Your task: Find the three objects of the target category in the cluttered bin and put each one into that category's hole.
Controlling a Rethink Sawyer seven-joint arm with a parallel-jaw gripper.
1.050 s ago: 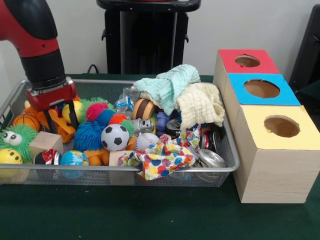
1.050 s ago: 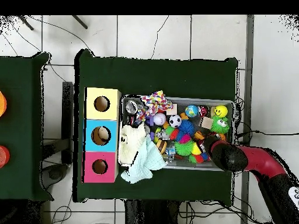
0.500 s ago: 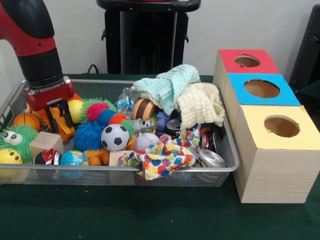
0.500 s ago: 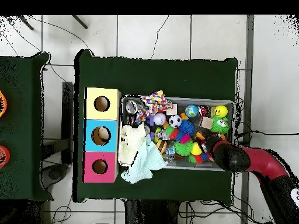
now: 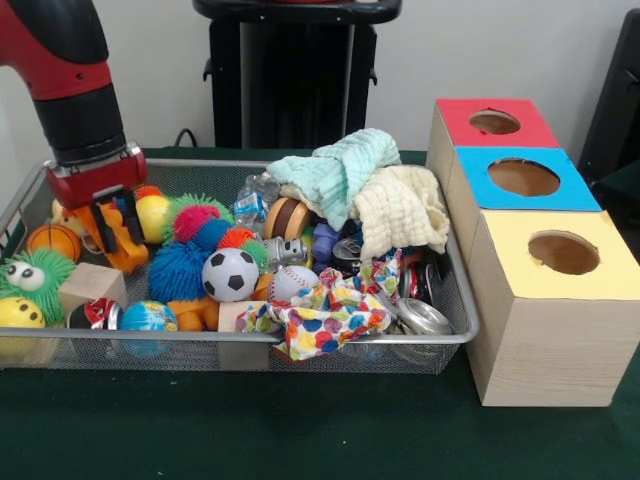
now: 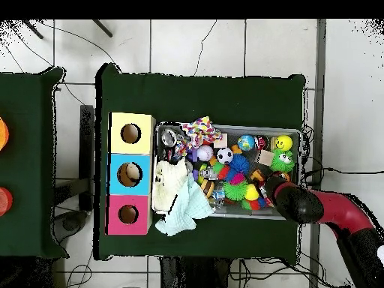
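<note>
You are gripping the orange toy [image 5: 122, 240] with the pincer [image 5: 108, 222] clamped at the bin's [image 5: 330, 345] far corner; next, lift it clear.

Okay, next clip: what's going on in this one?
The Sawyer arm has its gripper down in one end of the mesh bin, around an orange toy among balls and fuzzy toys. Cloths, cans and more balls fill the rest. The red box, blue box and yellow box stand beside the bin.
</note>
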